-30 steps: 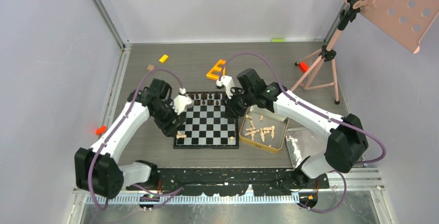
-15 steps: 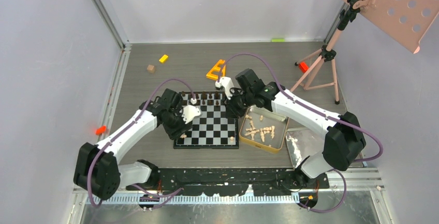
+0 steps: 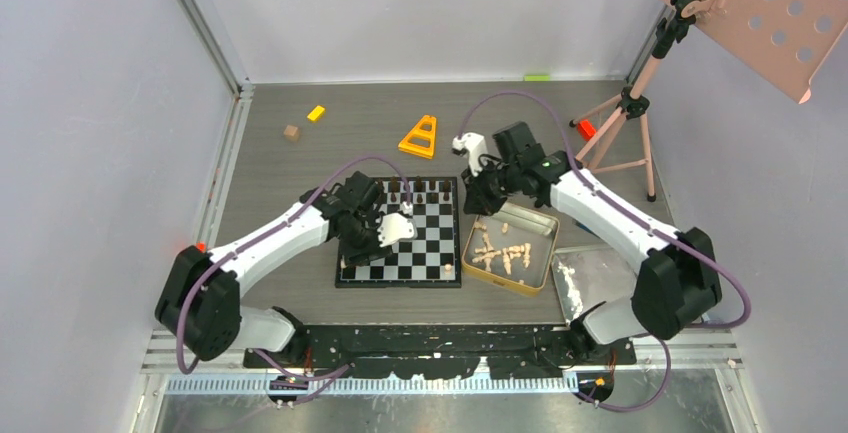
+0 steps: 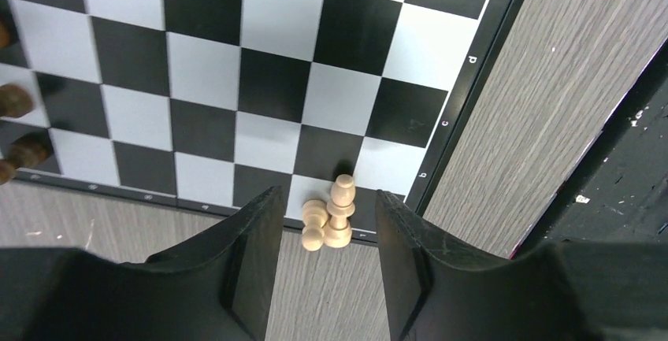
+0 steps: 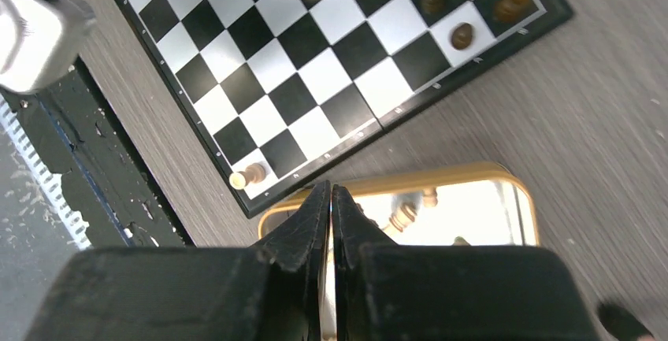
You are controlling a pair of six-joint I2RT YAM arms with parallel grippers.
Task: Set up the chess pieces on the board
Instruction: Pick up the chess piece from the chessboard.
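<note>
The black-and-white board (image 3: 415, 253) lies at mid table. Dark chess pieces (image 3: 415, 191) stand along its far edge. My left gripper (image 3: 365, 250) hangs open above the board's near left corner. In the left wrist view, two pale pieces (image 4: 340, 211) show between and below the fingers of the left gripper (image 4: 327, 195), one upright and one tipped against it. Nothing is held. My right gripper (image 3: 479, 206) is shut and empty over the far left rim of the gold tin (image 3: 540, 225). The right wrist view shows the right gripper (image 5: 331, 189) above that tin (image 5: 520, 199), and a lone pale piece (image 5: 248, 174) on a board corner.
Several pale pieces (image 3: 505, 253) lie in the tin. A silver tray (image 3: 590, 278) sits to its right. Behind the board are an orange triangular piece (image 3: 417, 138), a brown cube (image 3: 291, 133) and a yellow block (image 3: 316, 112). A pink tripod stand (image 3: 625, 123) rises at the far right.
My left arm has swung right from the board's left edge to over the board, its jaws narrowing. My right gripper has moved off the board's far right corner toward the tin and closed.
</note>
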